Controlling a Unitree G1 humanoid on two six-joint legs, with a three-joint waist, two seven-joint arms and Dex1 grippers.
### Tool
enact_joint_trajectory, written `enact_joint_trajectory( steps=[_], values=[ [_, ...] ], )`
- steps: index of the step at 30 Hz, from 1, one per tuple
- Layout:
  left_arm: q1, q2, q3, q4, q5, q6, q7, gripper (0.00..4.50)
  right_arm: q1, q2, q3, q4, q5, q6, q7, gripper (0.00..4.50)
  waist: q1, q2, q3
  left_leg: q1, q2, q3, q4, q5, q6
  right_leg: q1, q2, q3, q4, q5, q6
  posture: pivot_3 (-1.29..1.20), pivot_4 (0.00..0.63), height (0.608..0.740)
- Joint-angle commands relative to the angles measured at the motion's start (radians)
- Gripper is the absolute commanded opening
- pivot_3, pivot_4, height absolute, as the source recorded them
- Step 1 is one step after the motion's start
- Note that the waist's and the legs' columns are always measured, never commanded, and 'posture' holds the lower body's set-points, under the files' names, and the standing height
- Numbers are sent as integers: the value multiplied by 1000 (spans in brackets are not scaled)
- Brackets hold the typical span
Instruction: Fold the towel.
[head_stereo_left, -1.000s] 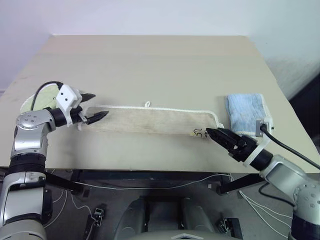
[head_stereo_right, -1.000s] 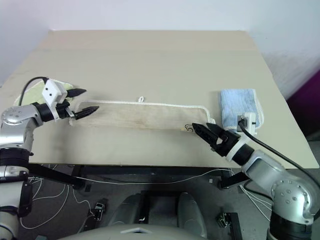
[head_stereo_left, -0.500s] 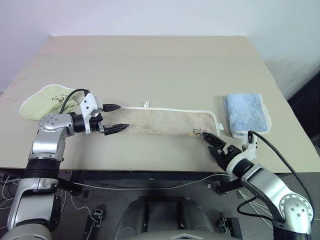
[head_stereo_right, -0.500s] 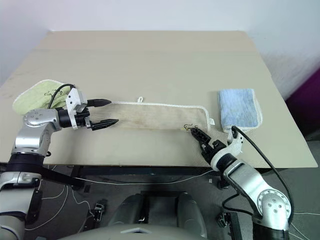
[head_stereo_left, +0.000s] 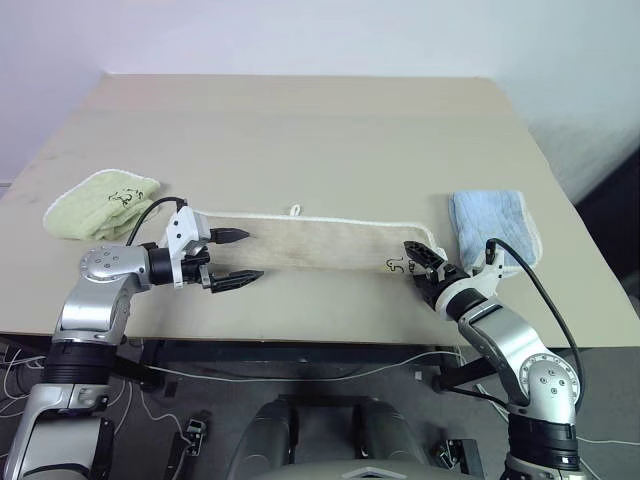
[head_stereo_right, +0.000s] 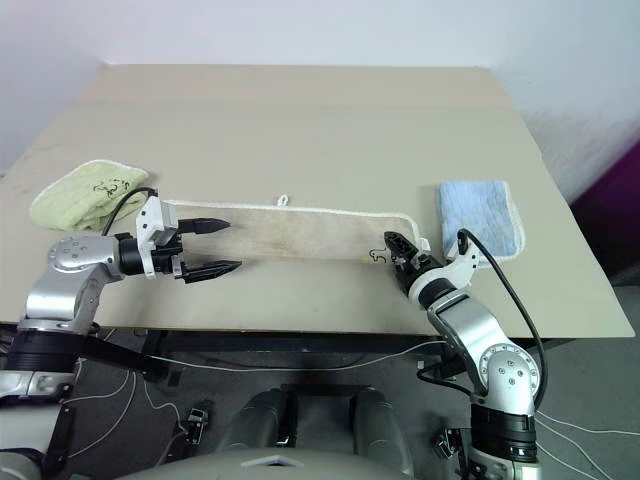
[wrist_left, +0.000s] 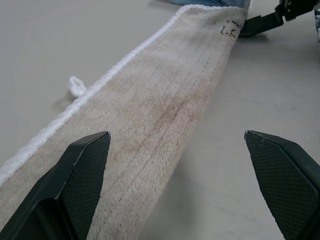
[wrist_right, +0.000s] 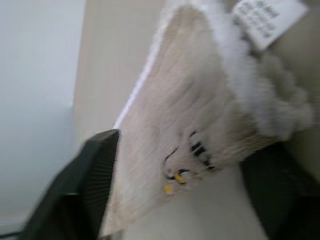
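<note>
The towel (head_stereo_left: 320, 243) is a long beige strip with white corded edging, lying across the table (head_stereo_left: 300, 130). Its small white loop (head_stereo_left: 295, 209) sits on the far edge and dark embroidered marks (head_stereo_left: 398, 266) are at the near right corner. My left gripper (head_stereo_left: 238, 257) is open near the towel's left end, one finger (wrist_left: 75, 180) over the cloth and the other (wrist_left: 287, 180) over bare table in front of the near edge. My right gripper (head_stereo_left: 418, 260) is at the marked corner with its jaws apart, and the corner (wrist_right: 195, 150) lies between its fingers.
A folded light-green towel (head_stereo_left: 100, 203) lies at the left, behind my left arm. A folded light-blue towel (head_stereo_left: 490, 228) lies just right of the beige strip's end. The table's front edge (head_stereo_left: 320, 328) runs close below both grippers. A white label (wrist_right: 267, 20) hangs at the towel's end.
My left gripper has slid right along the towel, uncovering the green towel. My right gripper has rolled and come down at the marked corner, its arm now coming from below.
</note>
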Motion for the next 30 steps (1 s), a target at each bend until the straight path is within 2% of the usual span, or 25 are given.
enact_joint_trajectory(
  steps=[1, 8, 15, 21, 26, 30],
  values=[
    [9, 17, 23, -44, -19, 5, 10, 4500, 15, 8, -52, 24, -50, -46, -21, 2464, 1, 0, 0, 0, 0, 0, 0, 0, 0, 0, 0, 0, 0, 0, 0, 0, 150, 740],
    [9, 14, 20, -39, -19, 2, 14, 4500, 12, 2, -93, 8, -57, -70, -6, 99, 5, 0, 0, 0, -1, 0, 0, 0, 0, 0, -1, 0, 0, 0, 0, 0, 150, 740],
    [-5, 2, 11, -13, -12, -11, 15, 4500, 30, -63, -126, -66, -41, -46, 15, 41, 6, 1, 1, -1, -1, 0, -1, 0, 0, -1, -1, 0, -1, 0, 0, 0, 150, 740],
    [-9, -5, 7, -2, -9, -20, 17, 4500, -22, -249, -86, -160, -126, 42, 135, 41, -1, 4, 2, -3, -1, 0, -1, 0, 0, -3, -1, 0, -1, 0, 0, 0, 150, 740],
    [-8, -18, 2, -4, -5, -24, 24, 4500, -138, -485, 110, -227, -385, 178, 370, 41, -2, 4, 2, -4, 0, 0, -1, 0, 0, -4, 1, 0, -1, 0, 0, 0, 150, 740],
    [-3, -26, -2, -10, -4, -26, 33, 4500, -234, -574, 298, -219, -592, 228, 553, 41, 1, 4, 2, -6, 0, 0, 0, 0, 0, -5, 0, -1, -1, 0, 0, 0, 150, 740]
  ],
)
